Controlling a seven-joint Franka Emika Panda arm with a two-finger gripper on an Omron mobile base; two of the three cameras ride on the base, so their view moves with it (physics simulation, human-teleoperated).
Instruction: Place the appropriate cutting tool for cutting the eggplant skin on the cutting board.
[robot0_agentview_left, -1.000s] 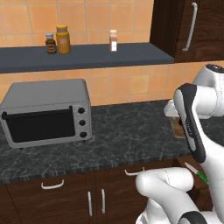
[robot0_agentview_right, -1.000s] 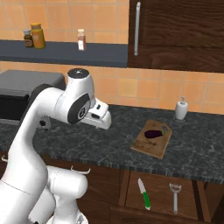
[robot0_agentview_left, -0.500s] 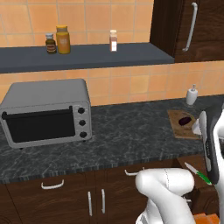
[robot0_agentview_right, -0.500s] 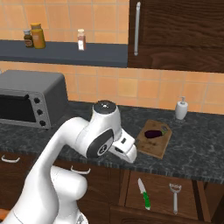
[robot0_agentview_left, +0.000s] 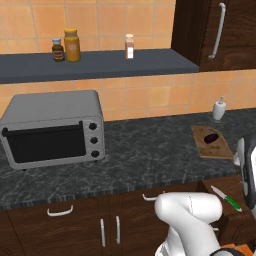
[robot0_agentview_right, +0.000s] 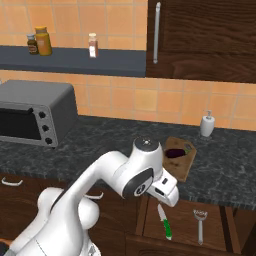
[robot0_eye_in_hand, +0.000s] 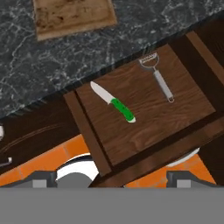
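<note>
The green-handled knife (robot0_eye_in_hand: 114, 103) lies flat in an open drawer (robot0_eye_in_hand: 148, 127) below the counter edge, blade pointing toward the counter. It also shows in the base views as the knife (robot0_agentview_right: 165, 222) and the knife (robot0_agentview_left: 226, 198). The wooden cutting board (robot0_agentview_right: 184, 162) rests on the dark counter with the small dark eggplant (robot0_agentview_right: 174, 153) on it; from the left, the board (robot0_agentview_left: 205, 148) and eggplant (robot0_agentview_left: 212, 138) sit at far right. My gripper (robot0_eye_in_hand: 113, 178) hangs open above the drawer, short of the knife, holding nothing. The hand (robot0_agentview_right: 168, 194) is well above the blade.
A metal peeler (robot0_eye_in_hand: 158, 77) lies in the drawer beside the knife. A toaster oven (robot0_agentview_left: 52, 129) stands on the counter's left, a soap dispenser (robot0_agentview_left: 219, 109) behind the board. Bottles (robot0_agentview_left: 72, 45) line the wall shelf. A cabinet with a long handle (robot0_agentview_right: 156, 34) hangs above.
The arm has swung right and down, from over the counter to in front of its edge, bringing the hand over the open drawer. Knife, board and eggplant have not moved.
</note>
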